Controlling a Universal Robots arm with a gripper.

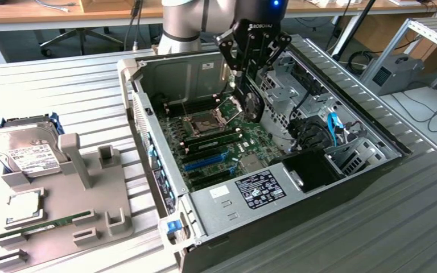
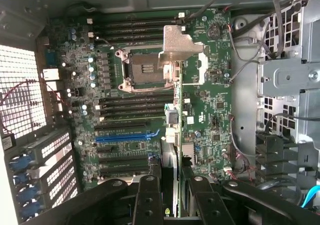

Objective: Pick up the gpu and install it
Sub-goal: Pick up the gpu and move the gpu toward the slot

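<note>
At the exterior view's left, a hard drive (image 1: 23, 151) and a memory stick (image 1: 48, 223) sit on a grey fixture (image 1: 89, 196) beside the open computer case (image 1: 355, 182). Above the motherboard (image 1: 211, 142), the gripper (image 1: 247, 77) is clamped on the gpu (image 1: 250, 103), held upright, with a drive cage (image 1: 295, 91) and a blue cable (image 1: 332, 128) close on the exterior view's right. The wrist view adds the card edge-on between the fingers (image 2: 149, 200), its silver bracket (image 2: 177, 45) overlapping the empty CPU socket (image 2: 142, 70).
</note>
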